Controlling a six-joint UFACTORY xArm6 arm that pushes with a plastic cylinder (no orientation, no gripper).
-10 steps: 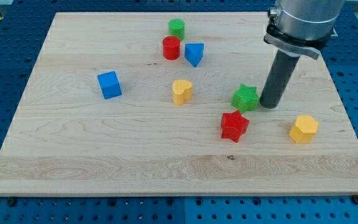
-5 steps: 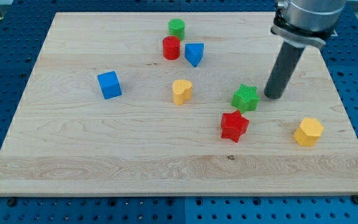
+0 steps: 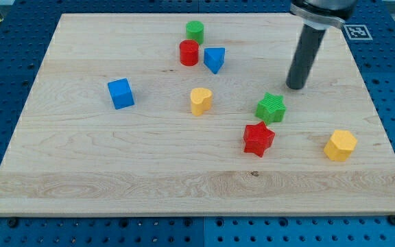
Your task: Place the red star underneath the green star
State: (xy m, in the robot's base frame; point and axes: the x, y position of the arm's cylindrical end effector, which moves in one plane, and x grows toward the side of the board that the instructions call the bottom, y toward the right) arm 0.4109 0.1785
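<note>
The red star lies on the wooden board, just below and slightly left of the green star; the two nearly touch. My tip rests on the board above and to the right of the green star, a short gap away from it. It touches no block.
A yellow hexagon block sits at the right. A yellow heart block is mid-board, a blue cube at the left. A green cylinder, red cylinder and blue triangular block cluster at the top.
My tip has moved up the view, away from the green star's right side. The yellow hexagon shifted slightly right early on. The stars have not moved.
</note>
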